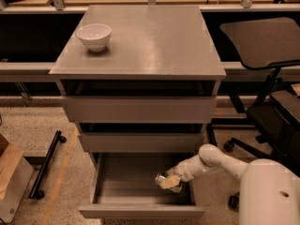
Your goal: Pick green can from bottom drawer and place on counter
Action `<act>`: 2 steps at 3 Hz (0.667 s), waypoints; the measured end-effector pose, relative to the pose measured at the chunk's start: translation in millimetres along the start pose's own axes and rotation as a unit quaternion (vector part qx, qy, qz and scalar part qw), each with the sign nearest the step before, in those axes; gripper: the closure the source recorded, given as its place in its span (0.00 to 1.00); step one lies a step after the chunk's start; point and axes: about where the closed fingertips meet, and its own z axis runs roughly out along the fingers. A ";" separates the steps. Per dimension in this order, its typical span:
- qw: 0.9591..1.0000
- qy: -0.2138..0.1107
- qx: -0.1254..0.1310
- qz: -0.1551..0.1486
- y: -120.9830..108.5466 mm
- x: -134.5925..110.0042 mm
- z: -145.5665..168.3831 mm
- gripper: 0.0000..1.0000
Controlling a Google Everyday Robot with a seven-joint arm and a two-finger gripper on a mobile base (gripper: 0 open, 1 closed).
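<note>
The bottom drawer is pulled open below two upper drawers that stand slightly ajar. My gripper reaches into its right side from the right. It is shut on the green can, a small shiny greenish can held tilted well above the drawer floor near the right wall. The rest of the drawer floor is bare. The grey counter is the top of the cabinet, high above the gripper.
A white bowl stands on the counter's back left. A black office chair is close on the right. A black wheeled bar and a cardboard box lie on the floor at the left.
</note>
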 end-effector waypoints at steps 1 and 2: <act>0.999 -0.013 -0.014 -0.042 40.9 -32.5 -44.8 1.00; 0.996 -0.016 -0.026 -0.089 85.7 -66.8 -93.3 1.00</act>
